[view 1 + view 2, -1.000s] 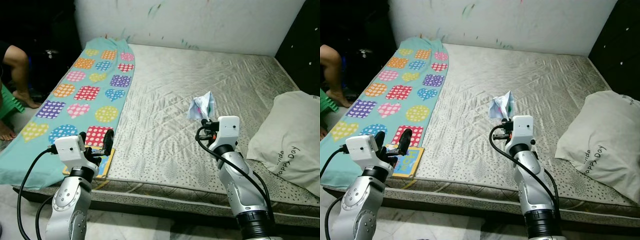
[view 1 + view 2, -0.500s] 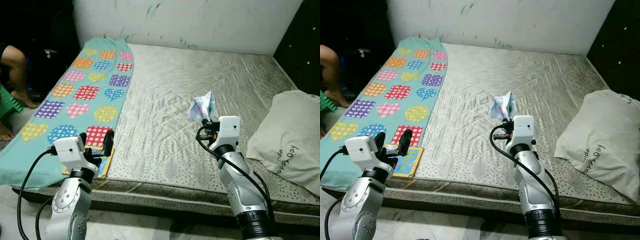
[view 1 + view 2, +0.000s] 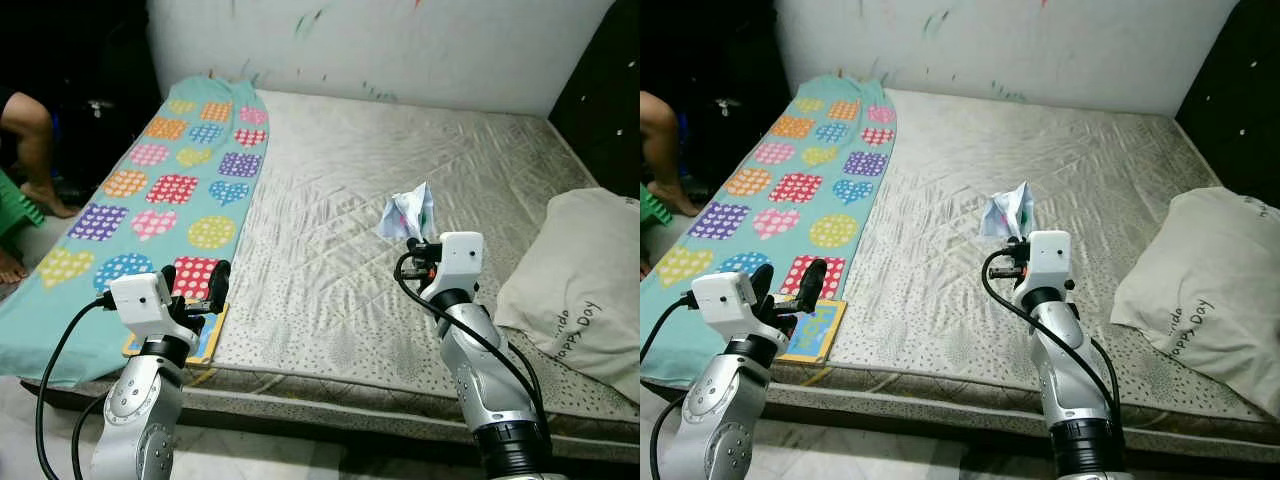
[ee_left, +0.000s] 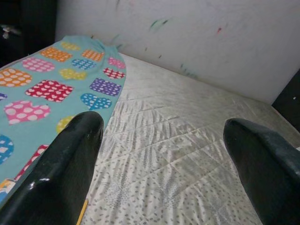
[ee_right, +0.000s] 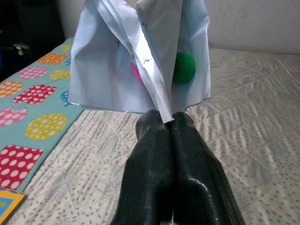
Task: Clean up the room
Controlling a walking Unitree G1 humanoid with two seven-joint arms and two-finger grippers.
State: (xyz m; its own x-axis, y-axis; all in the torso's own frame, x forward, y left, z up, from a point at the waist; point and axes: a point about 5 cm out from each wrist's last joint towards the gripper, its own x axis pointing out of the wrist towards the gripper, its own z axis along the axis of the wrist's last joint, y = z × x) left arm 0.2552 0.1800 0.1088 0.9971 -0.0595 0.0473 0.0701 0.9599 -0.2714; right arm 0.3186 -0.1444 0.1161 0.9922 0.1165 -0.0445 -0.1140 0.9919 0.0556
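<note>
- The right gripper [image 5: 168,123] was held above the middle of the bare mattress [image 3: 330,200], its two black fingers [image 5: 150,154] pressed together on the bottom edge of a crumpled sheet of paper [image 5: 140,56].
- The paper, pale blue-white with a fuzzy green ball and a pink one in its folds, stood upright out of the fingertips and hung clear of the bed, as seen from the head camera [image 3: 408,213].
- The left gripper [image 4: 164,154] hovered over the near left corner of the bed with its fingers [image 4: 65,159] spread wide apart and nothing between them.
- Just beneath and beside that gripper a flat, colourful picture book [image 3: 812,331] with a yellow border lay at the mattress edge, its far end touching the blanket.
- A turquoise blanket [image 3: 150,190] patterned with polka-dot hearts, squares and circles ran along the left side of the bed from the wall to the near edge.
- A grey-beige pillow [image 3: 585,280] bearing the printed words "Happy Day" rested at the right side of the mattress, well apart from the held paper.
- The mattress was quilted and grey, speckled along its near border, and butted against a white wall [image 3: 400,45] marked with small streaks of paint.
- A person's bare leg [image 3: 35,150] and foot showed at the far left, on the floor beside the bed, next to something green [image 3: 15,205].
</note>
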